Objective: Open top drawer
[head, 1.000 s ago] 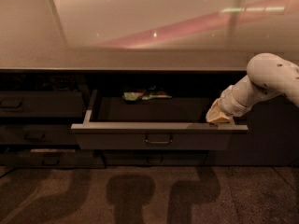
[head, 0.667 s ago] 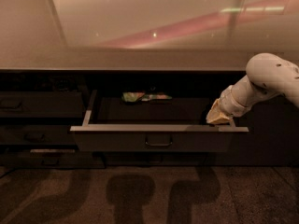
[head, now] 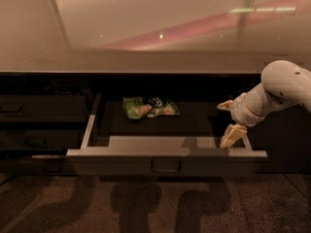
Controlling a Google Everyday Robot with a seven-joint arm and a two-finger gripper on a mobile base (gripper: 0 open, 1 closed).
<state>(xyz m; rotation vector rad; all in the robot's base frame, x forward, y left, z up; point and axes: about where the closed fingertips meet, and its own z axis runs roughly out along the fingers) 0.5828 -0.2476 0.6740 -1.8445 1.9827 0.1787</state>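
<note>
On your left, the narrower drawer fronts [head: 34,108] sit shut in their stack. Beside them the top drawer [head: 116,163] now stands well out of the cabinet. It has slid farther toward you than a second ago, its flat front with the small loop handle [head: 165,166] hanging over the floor. More of the tray is exposed, with a green snack packet [head: 149,107] lying toward the back. You can judge the opening as only partly done. Further right, the gripper [head: 229,121] sits at the drawer's right front corner, fingers spread apart with nothing between them, the lower one touching the rim. The white arm [head: 284,84] reaches in from the right edge. Above, the glossy pale countertop [head: 155,38] reflects the ceiling lights. Below, the speckled floor [head: 58,208] carries dark shadows.
</note>
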